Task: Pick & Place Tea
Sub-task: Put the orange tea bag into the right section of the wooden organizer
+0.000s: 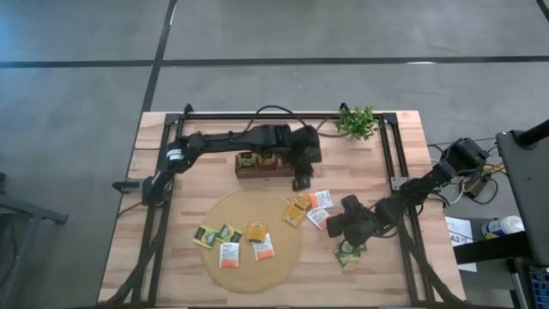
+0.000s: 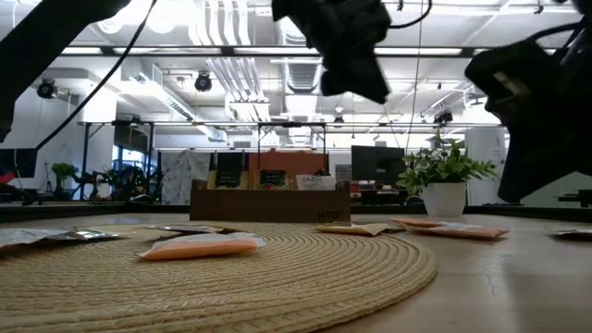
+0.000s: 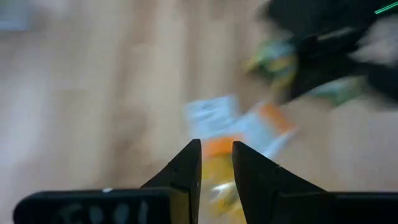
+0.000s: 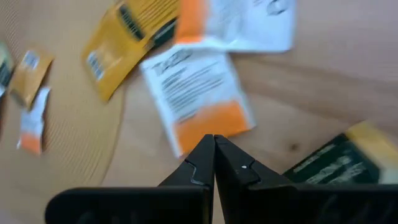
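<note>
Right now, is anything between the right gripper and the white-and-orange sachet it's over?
Nothing visible. The right gripper, shut and empty, hangs directly above the white-and-orange sachet, which lies flat on bare wood beside the mat. A green sachet lies off to one side and a yellow sachet beyond, neither in the path.

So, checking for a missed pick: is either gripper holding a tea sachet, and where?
No: left gripper is slightly open and empty; right gripper is shut on nothing.
</note>
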